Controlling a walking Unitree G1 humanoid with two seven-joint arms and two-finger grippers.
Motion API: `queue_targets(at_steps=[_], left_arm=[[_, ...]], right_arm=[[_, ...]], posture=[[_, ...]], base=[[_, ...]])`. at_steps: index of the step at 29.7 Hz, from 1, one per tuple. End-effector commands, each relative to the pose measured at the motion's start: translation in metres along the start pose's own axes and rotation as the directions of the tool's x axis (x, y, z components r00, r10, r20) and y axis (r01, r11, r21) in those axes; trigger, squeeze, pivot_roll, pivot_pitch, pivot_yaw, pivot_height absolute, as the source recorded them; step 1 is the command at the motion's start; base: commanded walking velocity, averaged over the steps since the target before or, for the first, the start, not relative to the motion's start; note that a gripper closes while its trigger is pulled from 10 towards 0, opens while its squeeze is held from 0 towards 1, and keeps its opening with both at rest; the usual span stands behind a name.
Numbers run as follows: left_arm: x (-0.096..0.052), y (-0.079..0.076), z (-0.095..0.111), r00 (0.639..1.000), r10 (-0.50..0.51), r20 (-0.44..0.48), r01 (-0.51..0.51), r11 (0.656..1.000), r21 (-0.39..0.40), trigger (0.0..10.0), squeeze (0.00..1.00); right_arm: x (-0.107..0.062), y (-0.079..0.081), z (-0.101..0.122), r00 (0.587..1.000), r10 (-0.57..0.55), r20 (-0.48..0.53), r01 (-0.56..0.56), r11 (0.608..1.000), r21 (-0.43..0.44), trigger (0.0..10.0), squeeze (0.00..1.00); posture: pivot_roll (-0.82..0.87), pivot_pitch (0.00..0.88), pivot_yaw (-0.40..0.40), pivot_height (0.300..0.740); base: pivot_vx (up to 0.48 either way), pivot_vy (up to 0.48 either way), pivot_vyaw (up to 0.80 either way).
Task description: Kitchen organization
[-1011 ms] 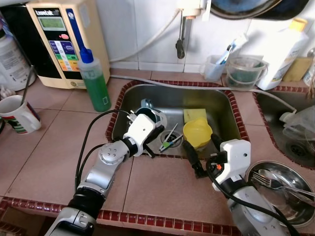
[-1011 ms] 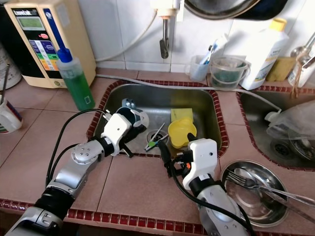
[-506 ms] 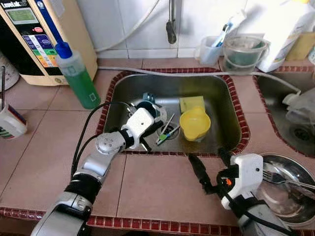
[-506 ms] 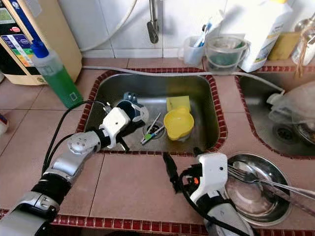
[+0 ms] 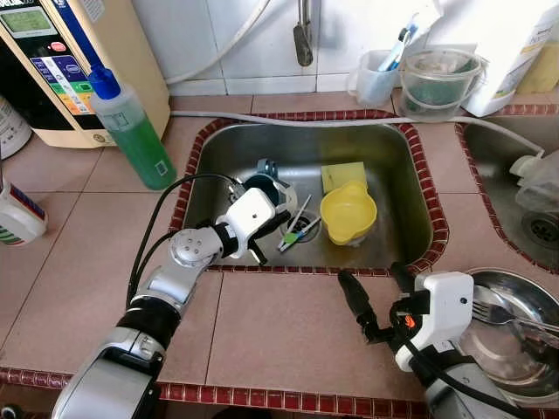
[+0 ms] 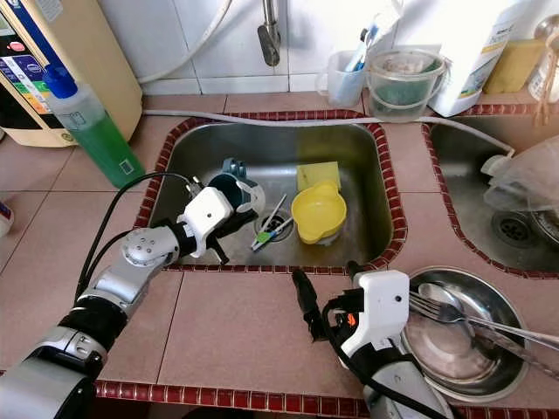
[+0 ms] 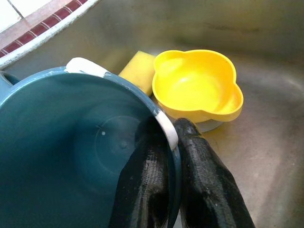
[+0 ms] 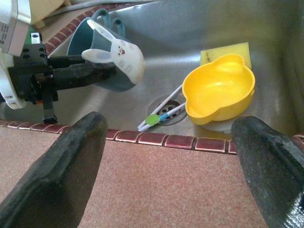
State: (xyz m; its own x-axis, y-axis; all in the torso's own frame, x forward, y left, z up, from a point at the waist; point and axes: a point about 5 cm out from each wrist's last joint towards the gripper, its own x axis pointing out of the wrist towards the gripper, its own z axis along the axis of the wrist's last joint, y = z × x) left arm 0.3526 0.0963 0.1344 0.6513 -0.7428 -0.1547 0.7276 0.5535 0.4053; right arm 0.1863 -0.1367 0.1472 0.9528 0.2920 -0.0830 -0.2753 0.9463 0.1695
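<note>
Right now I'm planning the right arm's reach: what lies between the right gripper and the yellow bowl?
In the right wrist view, bare counter tile, then the sink's red-brick rim, separate the right gripper from the yellow bowl.

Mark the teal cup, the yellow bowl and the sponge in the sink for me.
teal cup (image 8: 102,71), right wrist view, on its outer wall.
yellow bowl (image 5: 348,210), left eye view, on its inside.
sponge (image 5: 339,174), left eye view, on its top face behind the bowl.
</note>
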Motion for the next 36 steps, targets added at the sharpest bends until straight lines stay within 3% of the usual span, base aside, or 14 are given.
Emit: queue_targets(at_steps=[1, 8, 9, 10, 36], left_arm=[[-0.0041, -0.0001, -0.0076, 0.999, -0.015, -0.032, 0.015, 1.000, 0.005, 10.0, 0.00], [-0.0042, 0.0026, -0.0075, 1.000, -0.010, -0.028, 0.010, 1.000, -0.013, 10.0, 0.00], [-0.0043, 0.0032, -0.0075, 1.000, -0.008, -0.027, 0.008, 1.000, -0.018, 10.0, 0.56], [-0.0047, 0.0039, -0.0077, 1.000, -0.009, -0.025, 0.008, 1.000, -0.027, 10.0, 1.00], [-0.0039, 0.0084, -0.0047, 1.000, -0.011, -0.014, 0.010, 0.999, -0.044, 10.0, 1.00]], right_arm=[[-0.0020, 0.0011, 0.0043, 1.000, -0.004, 0.013, 0.004, 1.000, 0.007, 10.0, 0.00], [0.0001, 0.0013, 0.0062, 1.000, -0.001, 0.027, 0.001, 1.000, 0.019, 10.0, 0.00], [0.0007, 0.0015, 0.0065, 1.000, -0.001, 0.029, 0.000, 1.000, 0.021, 10.0, 0.00], [0.0015, 0.0018, 0.0073, 0.999, 0.000, 0.035, -0.001, 1.000, 0.026, 10.0, 0.00], [0.0072, 0.0022, 0.0097, 0.999, 0.013, 0.050, -0.014, 0.999, 0.033, 10.0, 0.00]], posture=[[-0.28, 0.222, 0.128, 0.740], [-0.27, 0.221, 0.128, 0.740], [-0.27, 0.217, 0.127, 0.740], [-0.27, 0.218, 0.129, 0.740], [-0.26, 0.209, 0.130, 0.740]], base=[[0.000, 0.000, 0.00], [0.000, 0.000, 0.00], [0.000, 0.000, 0.00], [0.000, 0.000, 0.00], [0.000, 0.000, 0.00]])
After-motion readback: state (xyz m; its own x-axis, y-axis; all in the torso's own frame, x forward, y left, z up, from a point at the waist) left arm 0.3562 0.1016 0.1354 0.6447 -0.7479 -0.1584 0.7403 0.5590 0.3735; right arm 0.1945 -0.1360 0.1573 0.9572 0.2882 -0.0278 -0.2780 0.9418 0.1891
